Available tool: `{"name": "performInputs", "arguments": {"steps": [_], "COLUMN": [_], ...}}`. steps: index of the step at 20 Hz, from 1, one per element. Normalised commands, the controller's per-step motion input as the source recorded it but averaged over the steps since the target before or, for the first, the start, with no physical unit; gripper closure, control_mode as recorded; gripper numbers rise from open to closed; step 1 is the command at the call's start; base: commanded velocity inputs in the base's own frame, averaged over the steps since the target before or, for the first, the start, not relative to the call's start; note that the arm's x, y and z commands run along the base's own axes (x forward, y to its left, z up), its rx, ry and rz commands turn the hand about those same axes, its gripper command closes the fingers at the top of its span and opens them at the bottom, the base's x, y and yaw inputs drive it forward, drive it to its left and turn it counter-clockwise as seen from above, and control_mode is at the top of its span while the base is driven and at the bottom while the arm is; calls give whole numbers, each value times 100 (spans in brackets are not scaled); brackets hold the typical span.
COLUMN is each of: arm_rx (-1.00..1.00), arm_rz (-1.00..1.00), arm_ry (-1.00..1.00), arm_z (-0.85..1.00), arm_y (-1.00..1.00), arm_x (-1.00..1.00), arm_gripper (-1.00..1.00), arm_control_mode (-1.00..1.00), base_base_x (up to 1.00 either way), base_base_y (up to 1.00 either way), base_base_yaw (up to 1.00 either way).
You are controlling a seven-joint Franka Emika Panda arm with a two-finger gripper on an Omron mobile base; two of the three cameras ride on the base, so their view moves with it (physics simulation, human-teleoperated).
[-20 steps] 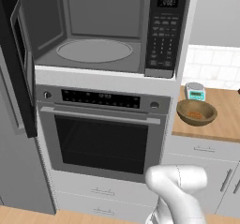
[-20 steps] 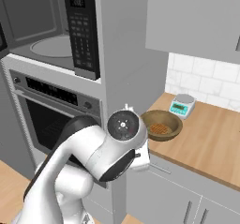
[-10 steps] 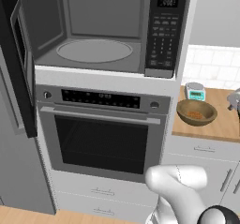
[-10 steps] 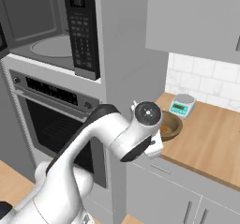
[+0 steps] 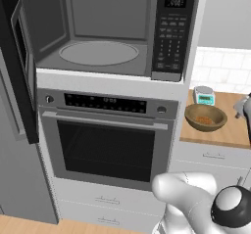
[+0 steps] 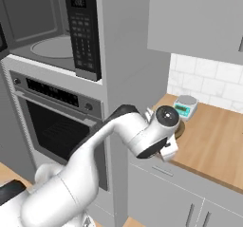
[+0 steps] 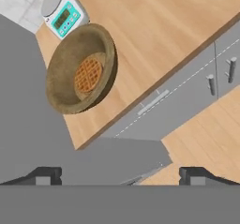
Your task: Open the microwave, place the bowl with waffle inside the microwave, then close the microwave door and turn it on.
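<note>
Left base view: we are finding the wide black microwave door [image 5: 19,66] standing open at far left and the grey cavity of the black-fronted microwave [image 5: 105,32] waiting. Further right, the round brown wooden bowl with waffle [image 5: 205,117] is sitting on the light wooden counter [image 5: 230,130], touching the small teal and white scale [image 5: 204,95]. The gripper [image 7: 119,174] is hovering with jaws wide, holding nothing. We are judging that a careless descent risks nudging the scale or tipping the bowl.

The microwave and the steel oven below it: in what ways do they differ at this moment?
The microwave stands open, its door swung to the left, so the grey cavity and round turntable show; the oven is shut. The microwave has a black button keypad on its right side; the oven has a control strip with knobs across its top. Both are built into one column.
</note>
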Motion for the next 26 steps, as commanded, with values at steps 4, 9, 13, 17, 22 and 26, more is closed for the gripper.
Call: {"name": "performInputs", "arguments": {"steps": [4, 9, 13, 17, 22, 26], "arm_rx": [0, 0, 0, 0, 0, 0], "arm_rz": [0, 0, 0, 0, 0, 0], "arm_ry": [2, 0, 0, 0, 0, 0], "arm_z": [-36, -36, -36, -24, -19, -23], "arm_y": [-33, -13, 0, 0, 0, 0], "arm_x": [40, 50, 53, 39, 29, 28], "arm_gripper": [-100, -100, -100, -100, -100, -100], "arm_control_mode": [-100, -100, -100, -100, -100, -100], "base_base_x": [0, 0, 0, 0, 0, 0], "base_base_y": [0, 0, 0, 0, 0, 0], "base_base_yaw": [0, 0, 0, 0, 0, 0]}}
